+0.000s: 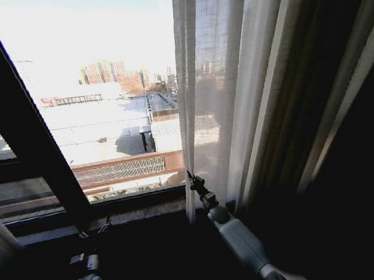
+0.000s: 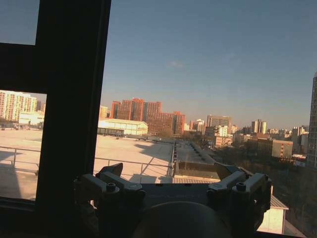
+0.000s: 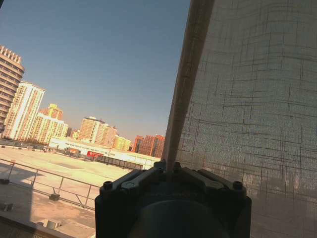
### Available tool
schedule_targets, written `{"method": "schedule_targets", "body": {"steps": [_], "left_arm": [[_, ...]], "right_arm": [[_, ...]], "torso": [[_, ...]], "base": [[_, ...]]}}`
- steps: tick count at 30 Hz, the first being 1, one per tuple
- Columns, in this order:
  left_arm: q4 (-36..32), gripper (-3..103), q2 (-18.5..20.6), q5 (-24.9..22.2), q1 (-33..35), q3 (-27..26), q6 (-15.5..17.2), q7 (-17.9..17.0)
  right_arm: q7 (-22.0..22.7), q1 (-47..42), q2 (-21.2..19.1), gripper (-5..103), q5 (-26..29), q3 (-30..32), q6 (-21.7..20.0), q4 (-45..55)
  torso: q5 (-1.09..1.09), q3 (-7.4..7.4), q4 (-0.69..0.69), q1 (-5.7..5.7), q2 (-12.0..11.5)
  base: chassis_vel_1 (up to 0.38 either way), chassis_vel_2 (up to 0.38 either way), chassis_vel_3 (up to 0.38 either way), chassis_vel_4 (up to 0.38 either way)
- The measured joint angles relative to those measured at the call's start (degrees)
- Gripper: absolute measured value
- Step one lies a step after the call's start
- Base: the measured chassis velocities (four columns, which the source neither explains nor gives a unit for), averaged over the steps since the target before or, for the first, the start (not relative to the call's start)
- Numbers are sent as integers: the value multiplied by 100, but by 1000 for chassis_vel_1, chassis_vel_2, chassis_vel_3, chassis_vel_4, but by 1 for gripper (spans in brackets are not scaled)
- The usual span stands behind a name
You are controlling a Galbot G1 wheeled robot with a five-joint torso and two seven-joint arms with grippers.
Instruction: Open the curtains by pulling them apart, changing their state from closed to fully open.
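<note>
The curtains hang bunched to the right of the dark window frame. The right gripper is clamped on their leading edge. The left gripper hangs spread and empty, low beside the frame.

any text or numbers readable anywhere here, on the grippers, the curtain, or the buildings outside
No text can be read in these views.
Red strip on a low building outside: may be a sign, too small to read.
Right gripper, at the curtain edge: no label visible.
Left gripper, facing the window glass: faint lettering between its fingers, too dim to read surely.
Curtain: plain weave, no print.
</note>
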Motion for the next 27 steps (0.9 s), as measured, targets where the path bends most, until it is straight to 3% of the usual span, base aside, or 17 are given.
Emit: {"method": "schedule_targets", "body": {"steps": [16, 27], "left_arm": [[0, 100, 0, 0, 0, 0, 0, 0], [0, 100, 0, 0, 0, 1, 0, 0]], "right_arm": [[-177, 51, -58, 0, 85, 60, -25, -112], [-227, 25, -96, 0, 116, 98, 35, -105]], "torso": [[-1, 0, 1, 0, 0], [-1, 0, -2, -1, 0]], "base": [[-32, -43, 41, 40], [-246, -238, 248, 229]]}}
